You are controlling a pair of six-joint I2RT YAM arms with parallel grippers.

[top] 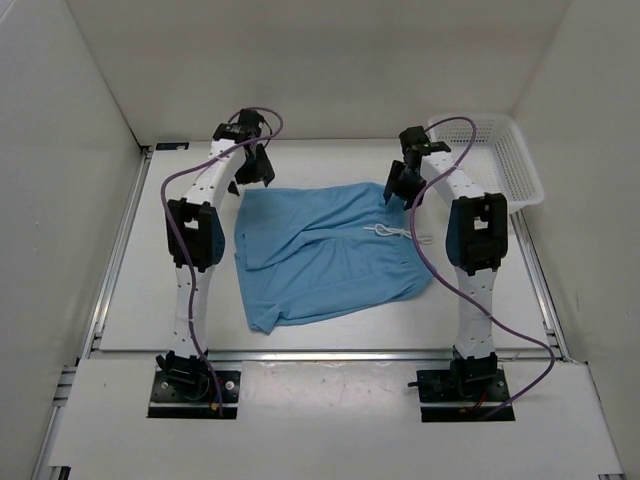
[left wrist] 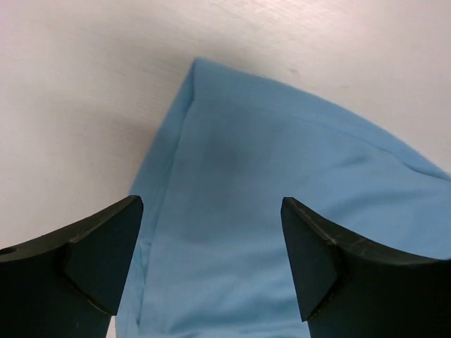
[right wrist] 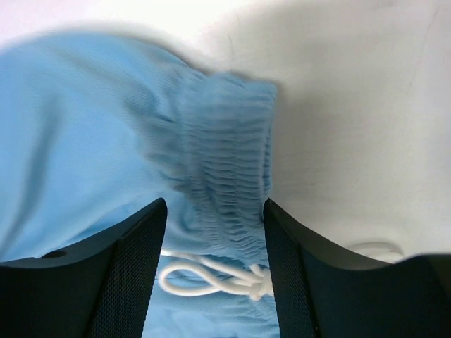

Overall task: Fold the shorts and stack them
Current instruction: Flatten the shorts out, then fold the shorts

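With left gripper (left wrist: 211, 264) spread wide, poised over the far-left corner of the shorts (top: 320, 255). With right gripper (right wrist: 215, 271) parted, 2 fingers straddling the gathered waistband (right wrist: 225, 162), perhaps touching it. Beyond: lying flat mid-table (top: 150, 300), drawstring (right wrist: 255, 282) nearby; basket (top: 505, 160) far right.

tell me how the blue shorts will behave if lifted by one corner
Probably floppy: the shorts lie flat with soft creases, so a lifted corner would likely drape and drag the rest. Likely light, since the fabric looks thin. The gathered waistband looks thicker, probably the firmer grip; the loose drawstring may dangle.
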